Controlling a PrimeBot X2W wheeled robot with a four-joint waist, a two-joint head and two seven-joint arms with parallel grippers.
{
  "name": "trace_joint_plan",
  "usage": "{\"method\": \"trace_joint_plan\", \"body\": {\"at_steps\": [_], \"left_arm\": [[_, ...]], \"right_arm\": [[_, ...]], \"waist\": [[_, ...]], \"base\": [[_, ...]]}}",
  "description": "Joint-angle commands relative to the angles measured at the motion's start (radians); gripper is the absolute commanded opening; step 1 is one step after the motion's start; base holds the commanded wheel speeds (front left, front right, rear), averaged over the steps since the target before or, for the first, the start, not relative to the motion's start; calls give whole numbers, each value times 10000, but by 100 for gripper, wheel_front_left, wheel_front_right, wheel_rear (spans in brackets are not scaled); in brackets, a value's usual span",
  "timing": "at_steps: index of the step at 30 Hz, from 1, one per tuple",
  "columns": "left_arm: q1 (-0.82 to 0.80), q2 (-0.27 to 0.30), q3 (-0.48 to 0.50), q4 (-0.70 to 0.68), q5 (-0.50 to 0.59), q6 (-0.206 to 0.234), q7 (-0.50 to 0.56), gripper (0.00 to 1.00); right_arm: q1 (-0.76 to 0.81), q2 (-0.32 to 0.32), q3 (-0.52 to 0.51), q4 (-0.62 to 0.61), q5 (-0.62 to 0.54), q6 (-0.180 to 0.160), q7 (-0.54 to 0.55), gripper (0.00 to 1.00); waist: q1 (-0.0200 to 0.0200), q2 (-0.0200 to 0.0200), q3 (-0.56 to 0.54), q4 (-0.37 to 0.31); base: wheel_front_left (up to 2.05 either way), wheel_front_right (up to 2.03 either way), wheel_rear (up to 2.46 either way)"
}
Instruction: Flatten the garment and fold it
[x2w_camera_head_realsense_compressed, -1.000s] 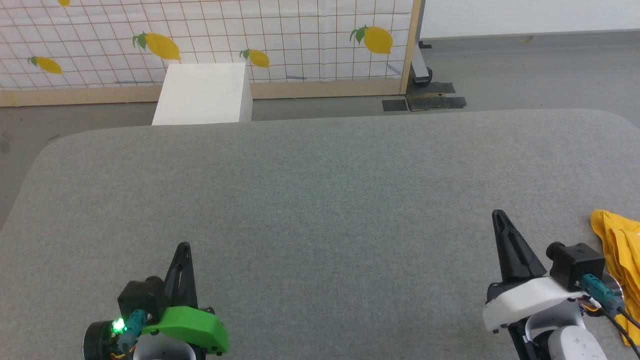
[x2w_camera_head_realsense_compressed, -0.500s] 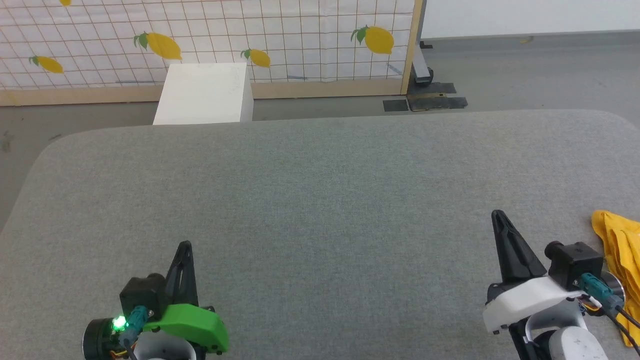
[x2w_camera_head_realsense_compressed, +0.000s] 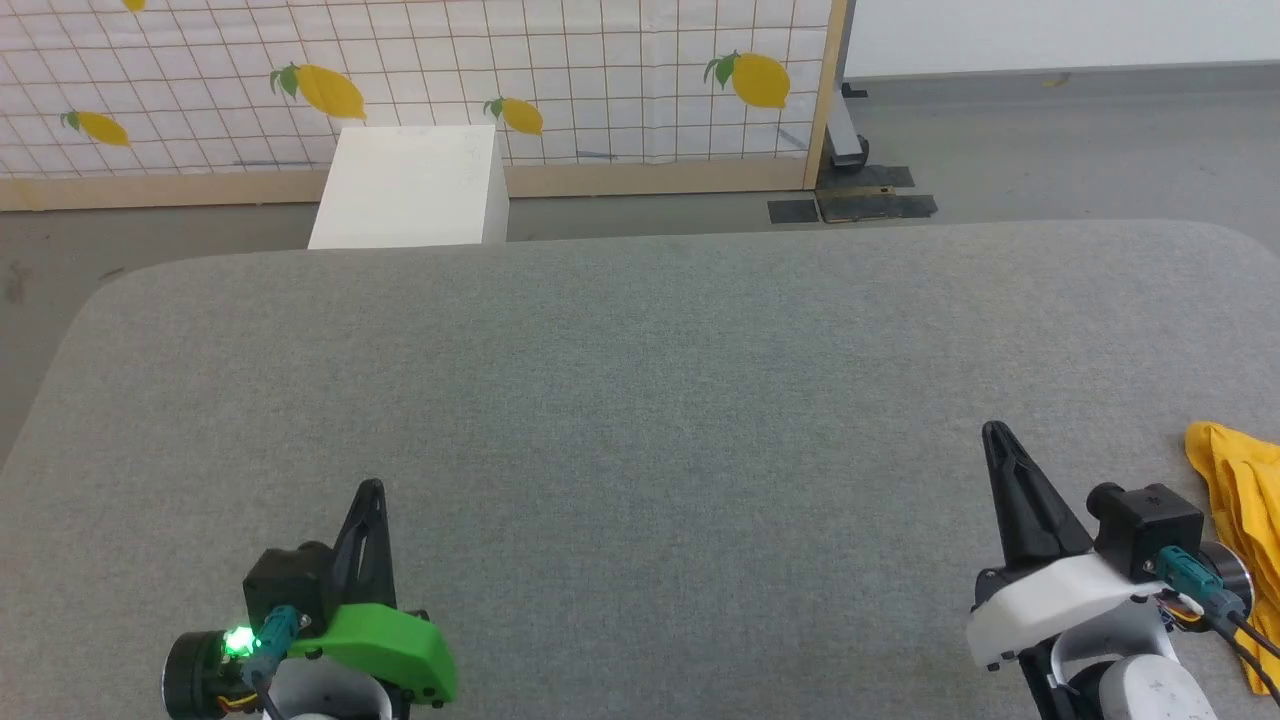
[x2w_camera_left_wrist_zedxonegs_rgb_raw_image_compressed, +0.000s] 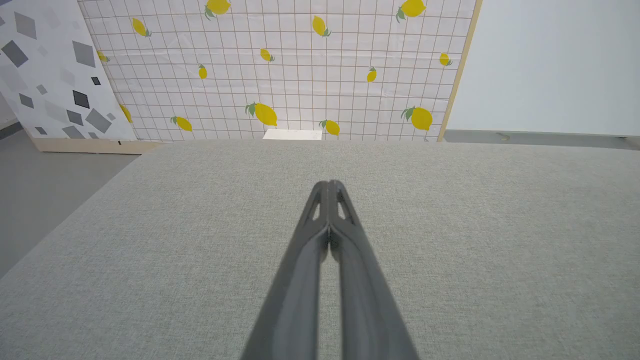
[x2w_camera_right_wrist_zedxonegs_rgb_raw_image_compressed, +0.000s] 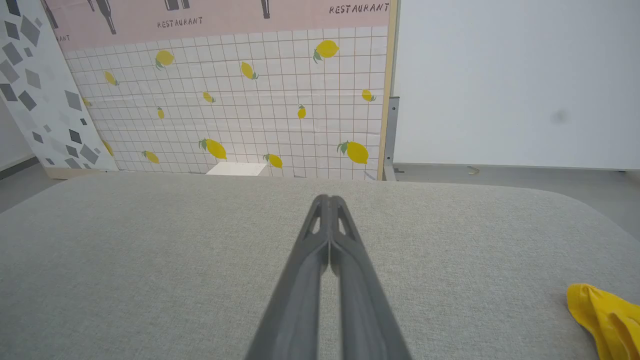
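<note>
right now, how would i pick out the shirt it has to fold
Find the wide grey table in front of the robot. At its right edge, beside the right gripper, lies a crumpled shirt. It is the only bright yellow thing on the table.

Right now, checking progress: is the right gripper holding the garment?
No, the right gripper is shut on nothing; the garment lies crumpled off to its right.

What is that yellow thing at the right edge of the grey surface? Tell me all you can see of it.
It is a bright yellow garment, soft cloth bunched into loose folds, not spread flat. The frame cuts part of it off, so no print or sleeves can be made out. It lies on the grey padded table, near its right side. The shut right gripper is beside it, not holding it.
</note>
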Motion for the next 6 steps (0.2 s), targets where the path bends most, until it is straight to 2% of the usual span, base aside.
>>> {"method": "trace_joint_plan", "body": {"at_steps": [1, 6], "left_arm": [[-96, -32, 48, -51, 103, -77, 54, 0], [-104, -46, 77, -96, 185, -106, 143, 0]], "right_arm": [[131, 6, 17, -94, -112, -9, 70, 0], [152, 6, 19, -164, -179, -10, 142, 0]], "waist": [[0, 0, 0, 3], [0, 0, -1, 11]], "base": [[0, 0, 0], [0, 0, 0]]}}
